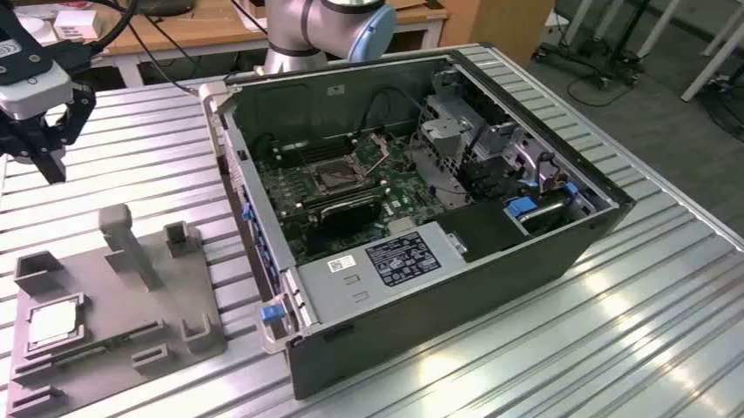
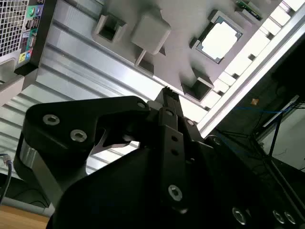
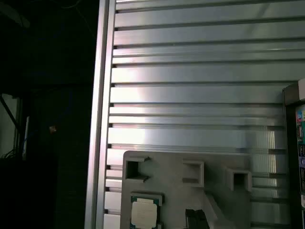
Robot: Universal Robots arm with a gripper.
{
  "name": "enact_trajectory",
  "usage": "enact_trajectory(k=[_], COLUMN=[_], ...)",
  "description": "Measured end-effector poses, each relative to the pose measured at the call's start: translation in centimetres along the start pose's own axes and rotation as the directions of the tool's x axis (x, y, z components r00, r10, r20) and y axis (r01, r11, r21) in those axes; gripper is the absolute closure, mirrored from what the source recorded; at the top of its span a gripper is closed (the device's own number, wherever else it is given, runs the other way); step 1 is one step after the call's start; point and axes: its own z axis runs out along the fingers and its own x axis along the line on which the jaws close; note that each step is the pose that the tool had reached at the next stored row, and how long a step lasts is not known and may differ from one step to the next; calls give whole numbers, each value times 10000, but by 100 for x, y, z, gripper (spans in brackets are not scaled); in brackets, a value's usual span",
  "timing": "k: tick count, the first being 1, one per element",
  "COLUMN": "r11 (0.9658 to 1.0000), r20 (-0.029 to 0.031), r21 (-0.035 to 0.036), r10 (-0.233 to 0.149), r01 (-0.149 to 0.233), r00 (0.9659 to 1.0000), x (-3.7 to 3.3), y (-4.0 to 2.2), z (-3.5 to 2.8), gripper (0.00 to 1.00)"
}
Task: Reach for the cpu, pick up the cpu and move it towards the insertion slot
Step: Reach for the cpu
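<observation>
Now the black gripper [image 1: 49, 170] hovers above the grey plastic tray [image 1: 128, 305], jaws pinched together, empty; the small silvery square cpu [image 1: 52, 324] sits in its recess, seemingly kept steady for picking.

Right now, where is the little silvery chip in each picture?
Exterior view: the cpu lies in the grey tray, at the exterior view's left.
Second wrist view: cpu in a tray recess.
First wrist view: same recess, near the table edge.
Shared landmark: the grey tray.
</observation>
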Motion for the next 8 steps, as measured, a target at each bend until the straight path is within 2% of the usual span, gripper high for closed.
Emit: enact_trajectory(k=[8], r11=[10000], r20=[-1], r21=[1], r10=[0], r01=[0], r00=[10000], x=[9], y=[0], z=[0], gripper=[89])
